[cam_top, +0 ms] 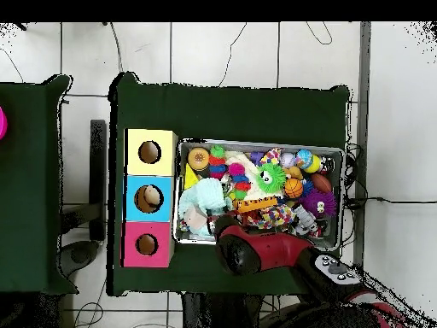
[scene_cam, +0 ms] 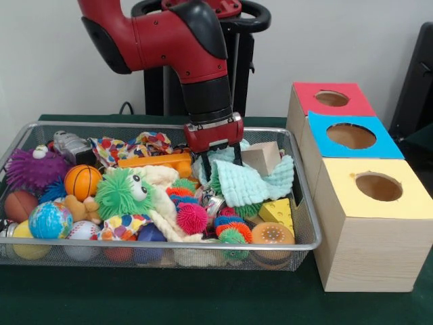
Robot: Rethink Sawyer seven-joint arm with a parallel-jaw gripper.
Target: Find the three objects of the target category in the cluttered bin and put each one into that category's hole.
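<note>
A wire bin (scene_cam: 135, 256) is packed with toys. My gripper (scene_cam: 220, 160) hangs low over its back right part, open, with one black fingertip (scene_cam: 202, 160) beside an orange block (scene_cam: 155, 162) and the other at the edge of a mint-green cloth (scene_cam: 247, 181). A wooden block (scene_cam: 262, 157) lies just right of the gripper. Three boxes stand right of the bin, each with a round hole: red (scene_cam: 331, 98), blue (scene_cam: 350, 135) and yellow (scene_cam: 379, 186). In the overhead view the arm (cam_top: 247, 248) covers the gripper, and the mint cloth (cam_top: 198, 203) shows at the bin's left end.
Also in the bin are a basketball (scene_cam: 82, 181), a green fuzzy toy (scene_cam: 122, 193), a globe ball (scene_cam: 50, 220), a purple spiky ball (scene_cam: 30, 169), a pink spiky ball (scene_cam: 192, 218) and a cheese wedge (scene_cam: 277, 211). Something pale shows inside the blue box's hole (cam_top: 148, 198).
</note>
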